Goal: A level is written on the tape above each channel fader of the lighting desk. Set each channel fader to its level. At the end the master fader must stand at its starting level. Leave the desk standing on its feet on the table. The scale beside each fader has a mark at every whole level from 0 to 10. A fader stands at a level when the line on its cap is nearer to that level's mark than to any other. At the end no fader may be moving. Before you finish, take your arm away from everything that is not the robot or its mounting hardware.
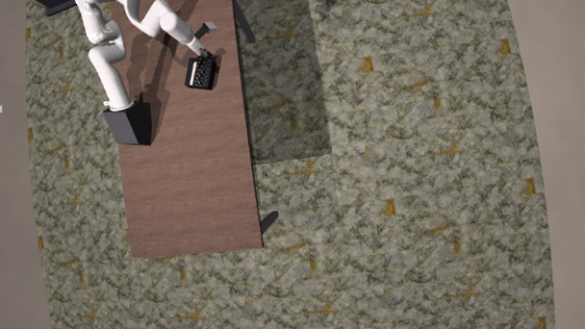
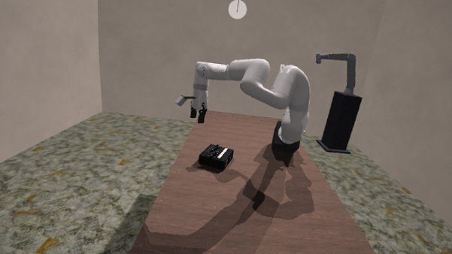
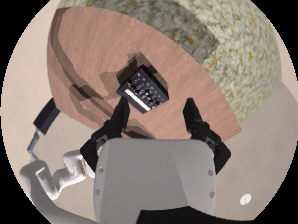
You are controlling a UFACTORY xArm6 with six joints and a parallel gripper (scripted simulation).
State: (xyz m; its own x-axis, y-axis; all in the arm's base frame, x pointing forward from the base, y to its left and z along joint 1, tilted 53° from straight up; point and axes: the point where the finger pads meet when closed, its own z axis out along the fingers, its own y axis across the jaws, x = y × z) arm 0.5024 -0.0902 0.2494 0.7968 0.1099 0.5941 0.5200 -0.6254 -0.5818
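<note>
Hand: the hand [image 2: 197, 116] hung high in the air with its two black fingers spread wide apart, and nothing was between them.
Arm: the white arm [image 2: 265, 86] bent over from its dark base [image 1: 122, 128] at one long side of the surface.
Desk: the small black desk [image 2: 215, 157] stood flat on the brown surface [image 2: 266, 225], near the long side away from the base.
Desk top: it had a pale strip [image 2: 221, 153] running across it and small dark caps beside the strip; the numbers and cap lines were too small to read.
Hand and desk: in the side view the hand was well above the desk and a bit past its far end, not touching it.
Wrist view: the desk [image 3: 143, 87] showed between the two fingers, far below them.
Shadow: the arm's dark shadow lay across the surface beside the desk.
Room: a round clock [image 2: 237, 9] hung on the back wall, and a black stand [image 2: 340, 119] stood on the floor behind the surface.
</note>
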